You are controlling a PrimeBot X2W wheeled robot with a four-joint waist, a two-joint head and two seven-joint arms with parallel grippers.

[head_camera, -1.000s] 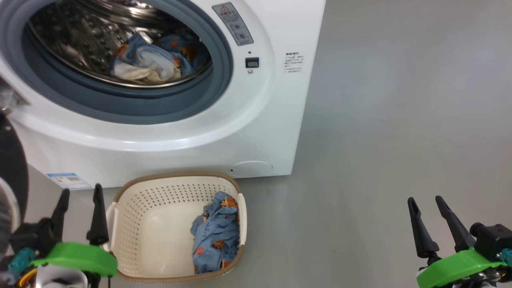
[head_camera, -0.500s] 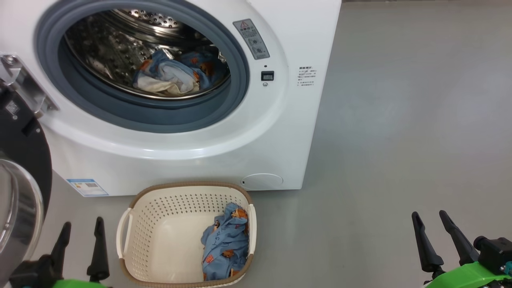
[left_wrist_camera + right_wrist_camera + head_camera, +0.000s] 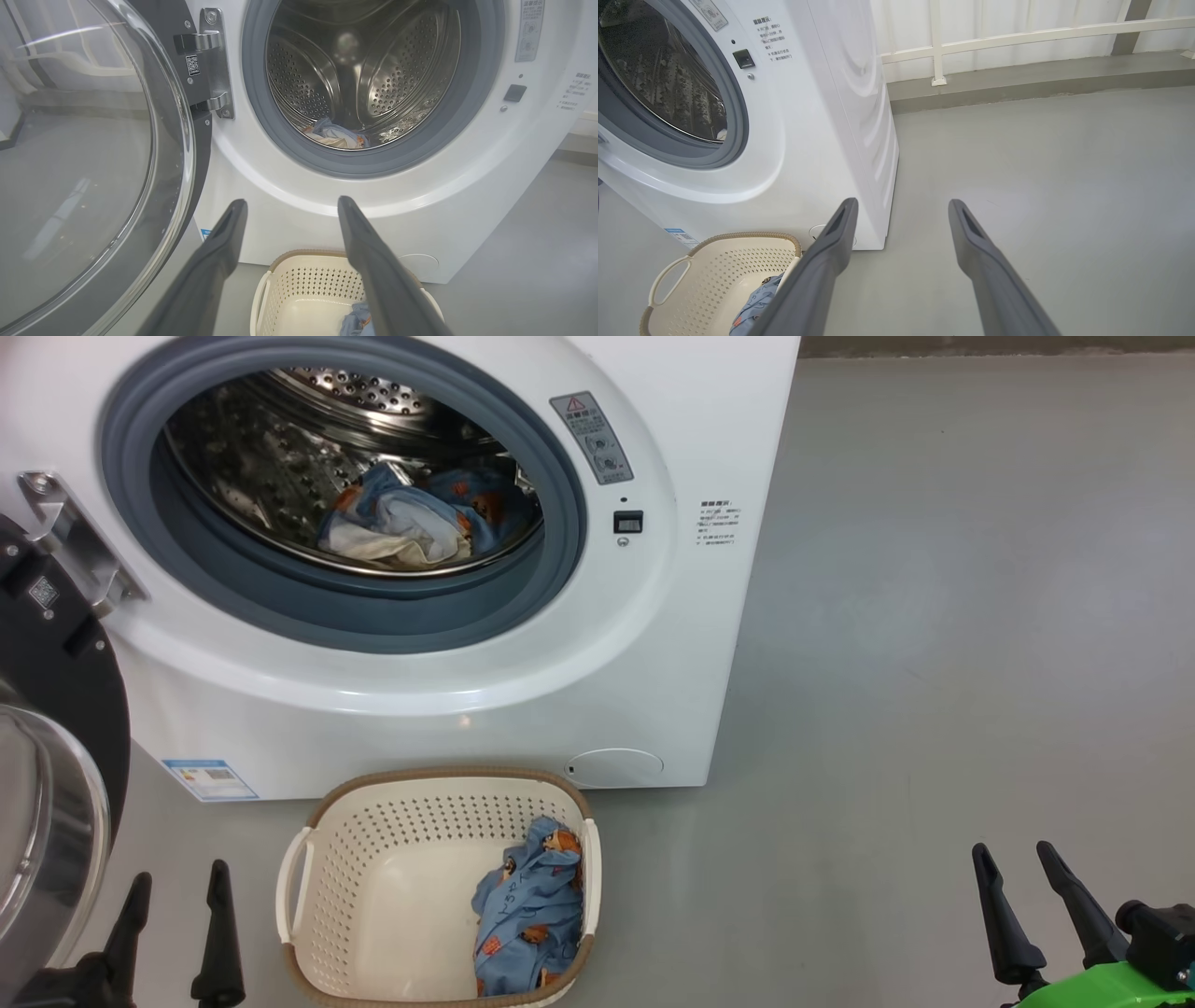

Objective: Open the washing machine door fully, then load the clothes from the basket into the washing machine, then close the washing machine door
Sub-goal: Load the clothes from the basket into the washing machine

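Now, at the far left, the washing machine door (image 3: pixel 93 163) stands wide open, its clear porthole bulging outward. It hangs on a steel hinge (image 3: pixel 70 541) at the left side of the washing machine (image 3: pixel 523 681). Just right of the door's lower edge is the left end effector (image 3: pixel 179 873), its two dark fingers spread wide. Nothing lies between them and they touch nothing. Seen from the left wrist, those fingers point up toward the machine's front below the open drum (image 3: pixel 280 476).

The basket (image 3: pixel 448 775) sits on the floor (image 3: pixel 934 616) just to the right of this end effector, close against the foot of the machine and right of the blue label (image 3: pixel 210 779). The clothes are split between two places. One garment (image 3: pixel 411 518) lies crumpled at the bottom of the drum, blue with bears and some white lining showing, behind the grey seal (image 3: pixel 373 616). The other garment (image 3: pixel 527 915) is bunched in the right half of the basket, against its right wall, and the rest of the basket floor is bare.

Further right, well apart from the basket and past the machine's right front corner, the right end effector (image 3: pixel 1011 849) is over bare floor. Its fingers are likewise spread wide, empty and touching nothing. From its wrist, the basket shows at the lower left and a white railing (image 3: pixel 1017 35) stands along the floor's far edge.
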